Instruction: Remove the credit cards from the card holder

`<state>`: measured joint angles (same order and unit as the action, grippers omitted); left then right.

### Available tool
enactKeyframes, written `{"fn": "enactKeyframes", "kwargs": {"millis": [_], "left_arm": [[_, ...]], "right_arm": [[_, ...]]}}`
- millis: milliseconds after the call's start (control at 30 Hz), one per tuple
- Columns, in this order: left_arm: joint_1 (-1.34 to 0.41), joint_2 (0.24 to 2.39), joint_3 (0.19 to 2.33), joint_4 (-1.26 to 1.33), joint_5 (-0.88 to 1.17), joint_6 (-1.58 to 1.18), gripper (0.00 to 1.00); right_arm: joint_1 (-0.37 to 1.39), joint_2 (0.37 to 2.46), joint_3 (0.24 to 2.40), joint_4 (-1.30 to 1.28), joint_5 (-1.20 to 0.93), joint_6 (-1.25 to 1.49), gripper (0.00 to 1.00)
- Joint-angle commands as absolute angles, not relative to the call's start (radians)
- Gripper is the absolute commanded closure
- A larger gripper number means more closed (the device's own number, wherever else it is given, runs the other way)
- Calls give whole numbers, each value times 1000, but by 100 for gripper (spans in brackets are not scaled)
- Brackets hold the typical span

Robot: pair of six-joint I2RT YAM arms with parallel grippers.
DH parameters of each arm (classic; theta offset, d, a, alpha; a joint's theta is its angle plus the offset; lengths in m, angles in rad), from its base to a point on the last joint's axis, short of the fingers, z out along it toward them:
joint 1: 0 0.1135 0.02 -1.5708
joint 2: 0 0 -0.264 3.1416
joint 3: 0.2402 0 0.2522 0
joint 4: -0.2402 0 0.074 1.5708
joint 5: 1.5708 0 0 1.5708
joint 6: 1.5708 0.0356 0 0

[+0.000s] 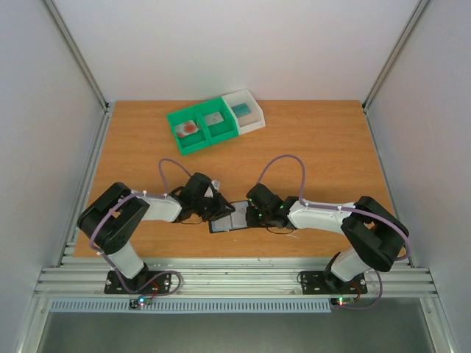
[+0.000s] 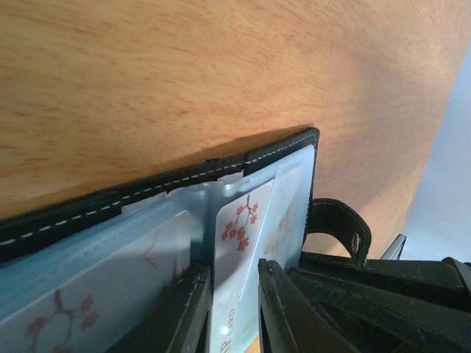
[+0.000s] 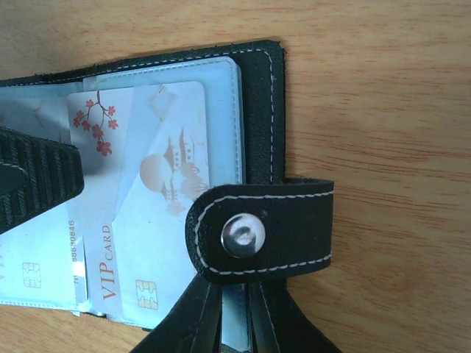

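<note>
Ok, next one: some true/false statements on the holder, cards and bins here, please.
The card holder lies open on the table between the left end effector and the right end effector. True.
The green bin is empty. False: a red-blotched card lies in its leftmost compartment.
The left end effector's fingers straddle a blossom card sitting in the holder. True.
Every card is out of the holder. False: several sit in its pockets, including a VIP card.
The right end effector hangs over the white bin. False: it is at the holder's clasp tab side.
</note>
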<state>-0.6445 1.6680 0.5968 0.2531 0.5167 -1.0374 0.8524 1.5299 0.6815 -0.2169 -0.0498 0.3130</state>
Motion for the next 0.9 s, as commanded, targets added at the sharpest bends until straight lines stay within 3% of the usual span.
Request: {"fn": "enactKeyframes", "kwargs": {"millis": [0, 233, 533, 867], "left_arm": [[-643, 1683, 569, 294, 509, -1034, 84], [-643, 1652, 553, 333, 529, -1044, 100], [-643, 1607, 548, 285, 519, -1031, 100], [-640, 1469, 566, 52, 406, -937, 100]], "right_arm": [[865, 1599, 661, -165, -110, 326, 87], [865, 1600, 660, -166, -108, 327, 87], [864, 1592, 660, -176, -89, 336, 88], [864, 1589, 657, -181, -75, 337, 89]]}}
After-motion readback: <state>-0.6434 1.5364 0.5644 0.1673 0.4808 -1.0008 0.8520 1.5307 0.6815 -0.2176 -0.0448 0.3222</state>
